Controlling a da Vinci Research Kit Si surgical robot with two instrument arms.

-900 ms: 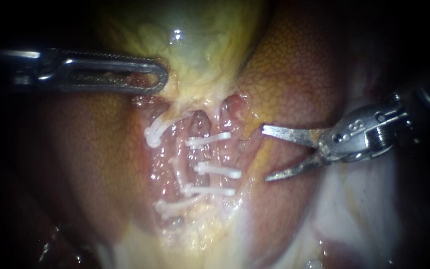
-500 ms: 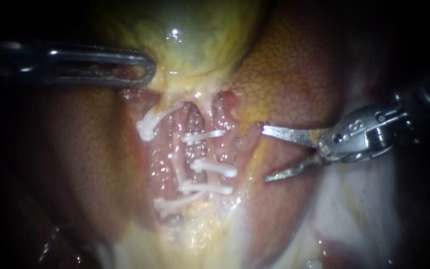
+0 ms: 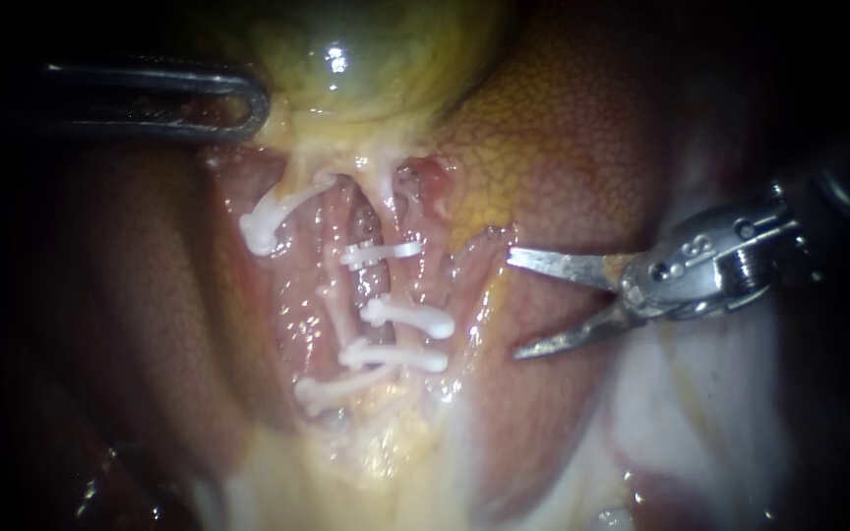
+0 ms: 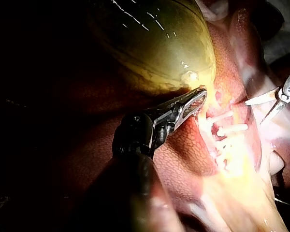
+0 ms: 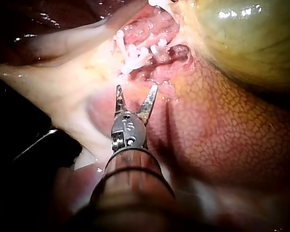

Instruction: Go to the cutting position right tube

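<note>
The liver filled the field, and the gallbladder lay at its upper end. The left instrument had its hand closed on the gallbladder's lower edge. The right instrument stood just beside the right tube, not touching it, with its two-bladed hand wide open and empty. The tube, crossed by three white clips, appeared thin, soft, wet and easily torn. The bare span between clips looked the proper place to take it.

Glossy yellow-green gallbladder against mottled reddish-brown liver, pale tissue alongside.
</note>
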